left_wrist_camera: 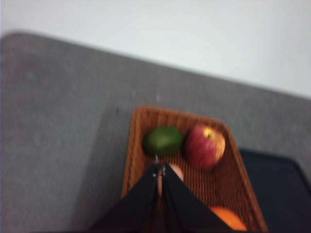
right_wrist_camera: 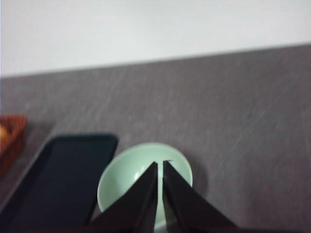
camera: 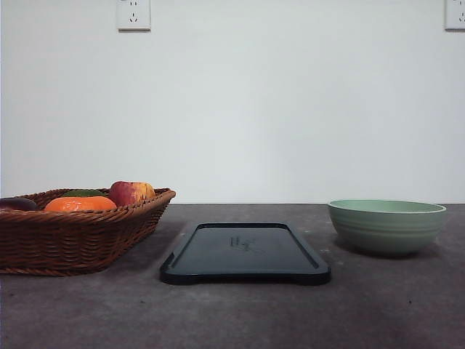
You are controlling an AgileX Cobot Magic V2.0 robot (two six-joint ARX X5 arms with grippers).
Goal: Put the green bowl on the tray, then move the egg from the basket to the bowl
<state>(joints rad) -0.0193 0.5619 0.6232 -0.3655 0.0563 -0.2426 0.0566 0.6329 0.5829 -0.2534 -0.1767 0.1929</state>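
You see a red apple just right of the green fruit, an orange in front of it, a dark fruit to its left, and wall sockets high above.

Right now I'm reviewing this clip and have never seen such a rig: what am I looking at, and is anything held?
It is a two-armed table robot. The front view looks forward over a grey table: a wicker basket of fruit on the left, a dark tray in the middle, a green bowl on the right, not yet on the tray. The other two pictures come from cameras on the wrists. The left gripper is held back on the near side of the basket; the right gripper is held back on the near side of the bowl. Both look shut, holding nothing.
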